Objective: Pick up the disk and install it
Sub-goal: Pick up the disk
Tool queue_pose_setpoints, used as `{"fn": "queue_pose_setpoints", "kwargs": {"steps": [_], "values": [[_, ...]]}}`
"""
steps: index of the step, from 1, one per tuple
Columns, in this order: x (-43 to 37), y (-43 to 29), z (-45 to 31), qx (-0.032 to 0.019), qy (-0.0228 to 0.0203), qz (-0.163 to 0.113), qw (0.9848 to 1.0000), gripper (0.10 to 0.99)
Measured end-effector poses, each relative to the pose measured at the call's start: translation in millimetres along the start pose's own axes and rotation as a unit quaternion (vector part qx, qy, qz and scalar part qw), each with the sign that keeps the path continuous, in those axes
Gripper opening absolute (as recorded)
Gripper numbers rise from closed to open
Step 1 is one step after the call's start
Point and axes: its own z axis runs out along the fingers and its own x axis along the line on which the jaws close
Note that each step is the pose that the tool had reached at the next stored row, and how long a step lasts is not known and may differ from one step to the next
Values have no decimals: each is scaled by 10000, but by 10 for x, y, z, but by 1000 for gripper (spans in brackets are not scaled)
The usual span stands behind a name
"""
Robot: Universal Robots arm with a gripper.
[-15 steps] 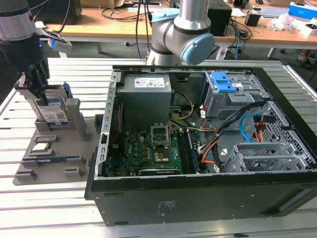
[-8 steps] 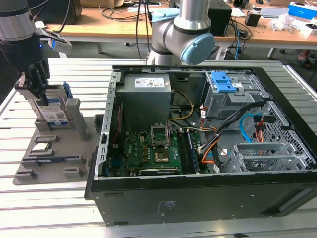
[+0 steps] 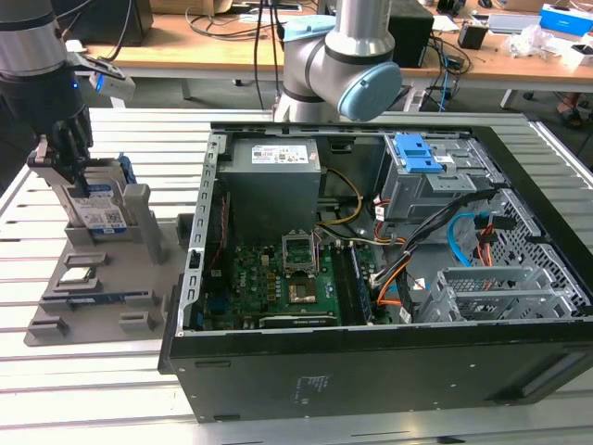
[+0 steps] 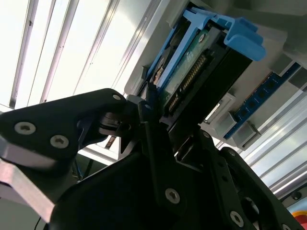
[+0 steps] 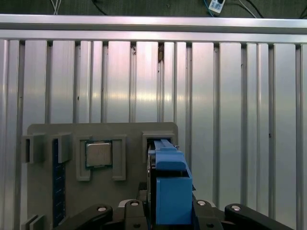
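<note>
One black gripper (image 3: 74,171) shows at the exterior view's left. It is clenched on the top end of the disk (image 3: 102,215), which stands upright in a slot of a grey holder tray (image 3: 139,236) on the slatted aluminium table (image 3: 83,389). A small square processor chip (image 3: 78,275) and a blue memory stick (image 3: 102,298) lie in the same tray, nearer the camera. To the exterior view's right sits an open computer case (image 3: 371,371) with its green motherboard (image 3: 278,287) and a grey drive cage (image 3: 482,292), well apart from the disk.

In the second wrist view the gripper (image 4: 180,103) has a finger against each broad face of the disk (image 4: 192,72), whose green circuit board and blue bracket (image 4: 240,36) show.

In the first wrist view the disk's blue bracket (image 5: 170,191) stands between the gripper's (image 5: 165,211) black links, seated in the holder tray (image 5: 96,132). The processor chip (image 5: 99,154) lies just beside it, the memory stick (image 5: 58,191) beyond that.
</note>
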Motion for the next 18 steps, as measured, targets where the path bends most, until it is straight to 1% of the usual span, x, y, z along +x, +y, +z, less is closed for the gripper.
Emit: {"fn": "queue_pose_setpoints", "kwargs": {"steps": [6,8,11,13,15,16,18], "values": [[1,2,-47,0,0,0,10000,365],[1,4,-88,1,0,0,10000,365],[1,6,-119,0,0,0,10000,365],[2,7,-175,1,0,0,10000,365],[2,9,-199,0,0,0,10000,365],[2,10,-226,0,0,0,10000,365],[2,11,-254,0,0,0,10000,365]]}}
